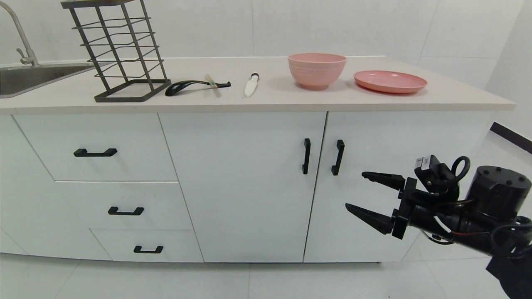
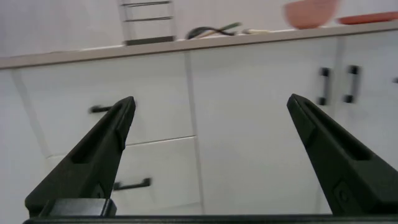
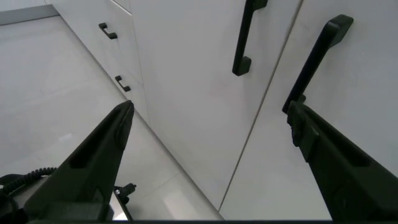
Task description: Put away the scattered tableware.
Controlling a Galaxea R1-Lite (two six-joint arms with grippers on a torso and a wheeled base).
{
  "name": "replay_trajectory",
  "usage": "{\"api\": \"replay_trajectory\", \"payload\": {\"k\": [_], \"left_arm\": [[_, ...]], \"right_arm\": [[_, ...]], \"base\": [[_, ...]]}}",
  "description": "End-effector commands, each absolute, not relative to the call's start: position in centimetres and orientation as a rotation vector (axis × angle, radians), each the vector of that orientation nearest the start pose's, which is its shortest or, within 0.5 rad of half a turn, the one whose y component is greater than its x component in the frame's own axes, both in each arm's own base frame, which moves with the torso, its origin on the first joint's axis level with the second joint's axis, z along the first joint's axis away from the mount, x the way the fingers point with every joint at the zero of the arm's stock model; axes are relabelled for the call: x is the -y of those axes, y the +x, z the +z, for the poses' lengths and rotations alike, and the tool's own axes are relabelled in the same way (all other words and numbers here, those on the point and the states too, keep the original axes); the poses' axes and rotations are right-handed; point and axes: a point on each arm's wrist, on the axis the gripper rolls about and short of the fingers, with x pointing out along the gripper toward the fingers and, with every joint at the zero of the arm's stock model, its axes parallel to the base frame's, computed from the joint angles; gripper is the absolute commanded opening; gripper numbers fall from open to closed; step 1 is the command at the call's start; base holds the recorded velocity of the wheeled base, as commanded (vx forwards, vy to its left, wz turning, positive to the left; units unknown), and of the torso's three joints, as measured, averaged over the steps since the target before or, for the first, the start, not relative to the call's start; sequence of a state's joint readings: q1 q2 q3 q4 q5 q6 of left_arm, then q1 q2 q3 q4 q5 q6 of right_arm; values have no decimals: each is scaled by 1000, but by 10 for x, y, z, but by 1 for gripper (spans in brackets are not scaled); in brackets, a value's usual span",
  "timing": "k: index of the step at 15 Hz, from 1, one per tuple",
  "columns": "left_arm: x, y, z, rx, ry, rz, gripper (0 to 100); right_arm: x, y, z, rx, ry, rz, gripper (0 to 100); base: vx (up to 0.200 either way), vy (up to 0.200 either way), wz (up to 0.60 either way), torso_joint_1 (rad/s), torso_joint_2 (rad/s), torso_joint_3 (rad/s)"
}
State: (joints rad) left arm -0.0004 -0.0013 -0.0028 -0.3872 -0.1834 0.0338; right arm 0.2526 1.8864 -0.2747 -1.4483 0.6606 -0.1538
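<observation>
The scattered tableware lies on the long beige desk (image 1: 270, 101). A black wire plate rack (image 1: 120, 54) stands beside the steel sink (image 1: 33, 77). Just right of the rack lies a black curved spoon (image 1: 183, 86), its handle crossed by a pair of wooden chopsticks (image 1: 213, 84). Further right come a small white knife with a black end (image 1: 251, 85), a ribbed pink bowl (image 1: 316, 69) and a flat pink plate (image 1: 390, 80) (bowl and plate near each other but apart). The right gripper (image 1: 355, 190) hangs below desk level before the white cabinet doors (image 1: 249, 187), spread wide and empty. The left gripper (image 2: 211, 99) is also spread wide, holding nothing.
</observation>
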Motion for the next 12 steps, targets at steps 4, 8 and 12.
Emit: {"api": "replay_trajectory", "payload": {"k": [4, 8, 12], "left_arm": [[11, -33, 159, 272, 96, -504, 100], [14, 20, 194, 47, 45, -677, 100], [23, 82, 203, -63, 78, -777, 100]], "right_arm": [[-77, 239, 94, -92, -112, 926, 100], [-71, 241, 96, -83, -113, 902, 100], [-67, 244, 98, -70, -116, 882, 100]], "base": [[0, 0, 0, 0, 0, 0], [0, 0, 0, 0, 0, 0], [0, 0, 0, 0, 0, 0]]}}
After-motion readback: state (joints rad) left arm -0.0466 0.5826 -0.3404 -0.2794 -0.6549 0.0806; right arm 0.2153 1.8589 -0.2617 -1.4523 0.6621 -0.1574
